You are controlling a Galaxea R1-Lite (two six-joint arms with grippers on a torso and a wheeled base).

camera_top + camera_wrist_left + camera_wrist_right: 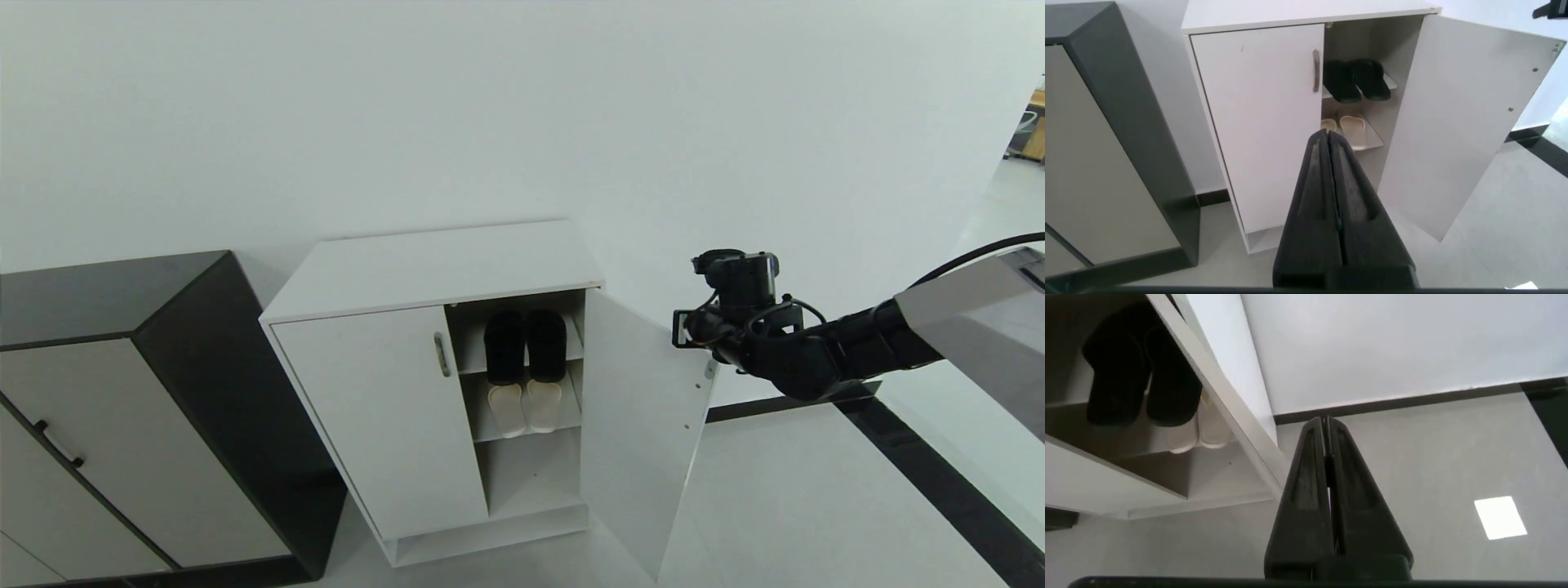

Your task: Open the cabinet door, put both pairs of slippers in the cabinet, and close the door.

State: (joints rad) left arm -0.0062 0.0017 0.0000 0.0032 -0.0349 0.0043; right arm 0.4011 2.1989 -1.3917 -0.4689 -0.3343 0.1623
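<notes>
Black slippers (525,345) shelved above white slippers (525,407); door (645,425) open. Your right gripper (1328,425), fingers together, sits by its edge, probably to push; left gripper (1328,137) shut too, but farther back

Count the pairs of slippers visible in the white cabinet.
2: the black pair on the upper shelf, the white pair on the shelf below. The closed left door may hide more.

Head cam: up high, looking forward and down at the white cabinet (433,261) from a fair way back. Left wrist cam: lower, facing the cabinet front, mid-range. Right wrist cam: way closer, off to the cabinet's open side, angled floorward. Sharing the shelved slippers (506,347) across all three.
</notes>
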